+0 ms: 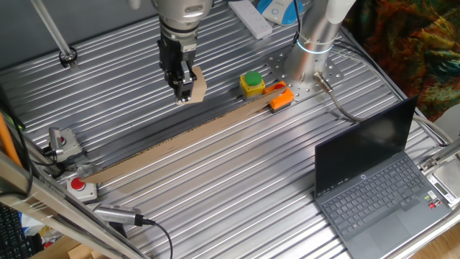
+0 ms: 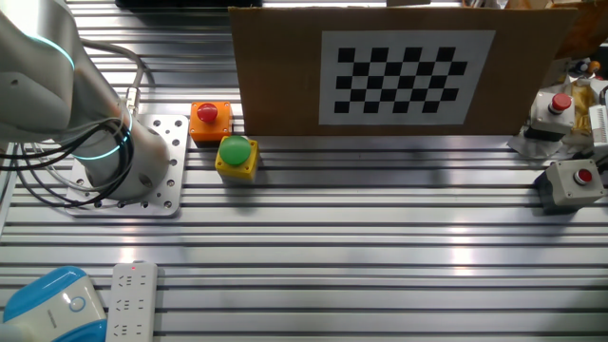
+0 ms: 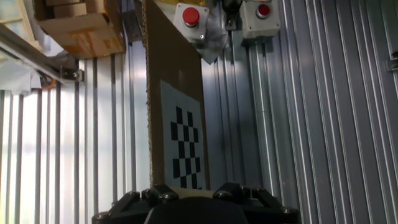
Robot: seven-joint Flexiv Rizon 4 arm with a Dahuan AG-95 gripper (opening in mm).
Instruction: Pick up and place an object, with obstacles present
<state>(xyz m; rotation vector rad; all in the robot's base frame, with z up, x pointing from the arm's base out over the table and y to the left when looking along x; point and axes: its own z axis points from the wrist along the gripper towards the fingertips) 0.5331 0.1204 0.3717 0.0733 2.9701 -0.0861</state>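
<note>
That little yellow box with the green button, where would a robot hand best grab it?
Grab the yellow box by its body, coming straight down, with fingers on two opposite flat sides. The green button on top is domed and would likely slip. The orange box and cardboard wall stand close behind, so coming in sideways looks cramped.

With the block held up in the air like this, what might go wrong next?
1. The tool holds the block by one part only, with most of it jutting to the side, so it may twist or slip out.
2. The upright cardboard wall stands just below; a low carry across could clip it.
3. The button boxes crowd the wall's far end, leaving little room there.
</note>
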